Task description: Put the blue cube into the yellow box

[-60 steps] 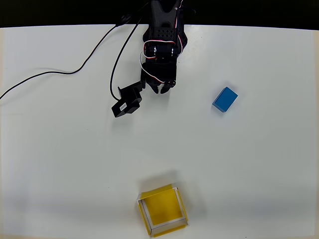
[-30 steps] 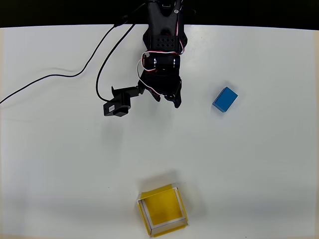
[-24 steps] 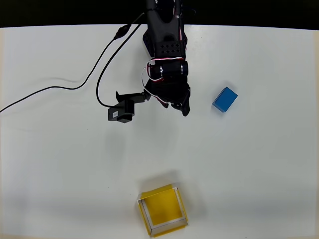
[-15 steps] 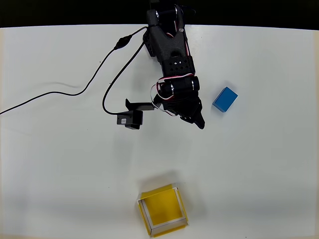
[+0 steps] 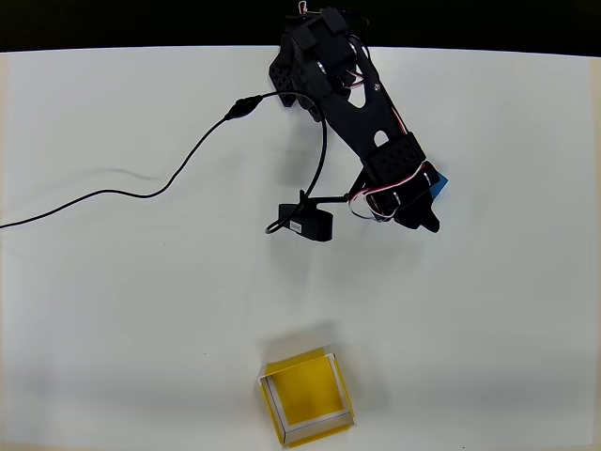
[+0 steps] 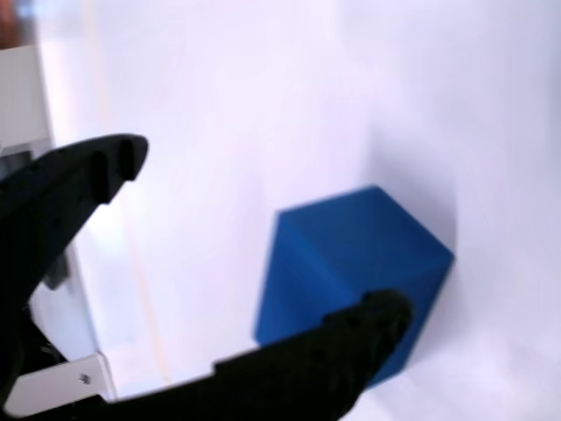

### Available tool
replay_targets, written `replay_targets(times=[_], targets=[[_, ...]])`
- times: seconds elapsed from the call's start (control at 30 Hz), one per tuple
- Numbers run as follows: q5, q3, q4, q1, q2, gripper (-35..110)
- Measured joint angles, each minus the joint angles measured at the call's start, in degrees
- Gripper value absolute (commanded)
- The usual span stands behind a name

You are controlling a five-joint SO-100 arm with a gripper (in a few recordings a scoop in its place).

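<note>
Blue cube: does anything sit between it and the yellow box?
Nothing visible does. Bare white table lies between the small blue cube, under the open black gripper, and the shallow yellow box.

Robotics test bench, probably a lab: a bare white table (image 5: 113,310) is lying against a black backdrop, a black arm (image 5: 352,103) with exposed wiring is reaching over it, and a loose black cable (image 5: 141,193) is trailing across.
</note>
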Motion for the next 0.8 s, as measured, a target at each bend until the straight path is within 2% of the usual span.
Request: replay_targets(times=[0.37, 0.8], targets=[[6.5, -2.4, -4.4, -6.0, -9.7, 52], [14.2, -6.3, -4.6, -13.4, -15.2, 52]])
